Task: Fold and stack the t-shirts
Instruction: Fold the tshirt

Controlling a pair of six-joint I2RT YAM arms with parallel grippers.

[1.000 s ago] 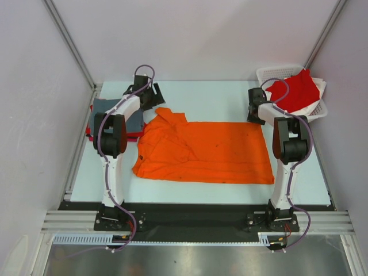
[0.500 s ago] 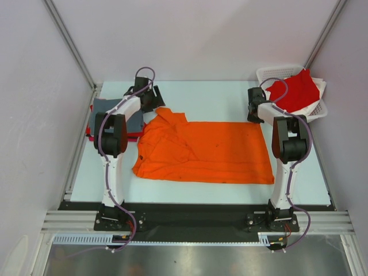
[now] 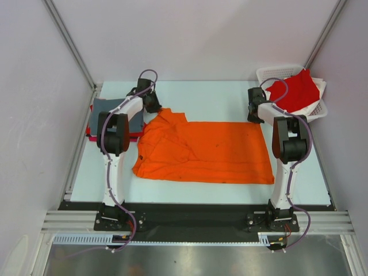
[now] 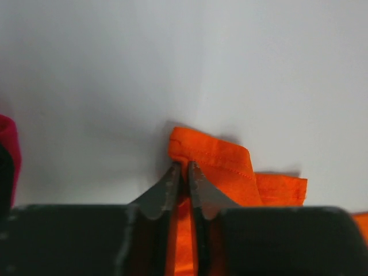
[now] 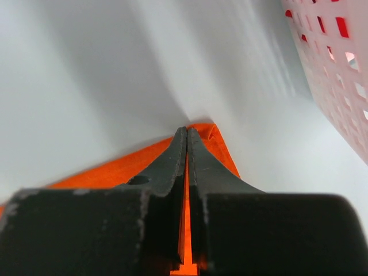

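Note:
A bright orange t-shirt (image 3: 204, 150) lies spread across the middle of the table. My left gripper (image 3: 154, 107) is at its far left corner, shut on a fold of the orange cloth (image 4: 210, 161). My right gripper (image 3: 253, 115) is at the far right corner, shut on the orange hem (image 5: 221, 146). A slate grey t-shirt (image 3: 109, 112) lies folded at the left on top of a red or magenta one (image 3: 92, 131). A red t-shirt (image 3: 294, 90) is heaped in the white basket (image 3: 270, 73).
The white lattice basket (image 5: 339, 69) stands close to the right of my right gripper. White enclosure walls (image 3: 34, 86) rise on the left, the back and the right. A black strip (image 3: 195, 213) runs along the table's near edge between the arm bases.
My left gripper has come down onto the shirt's far left corner and shut on it. My right gripper has closed on the far right corner. The shirt lies as before.

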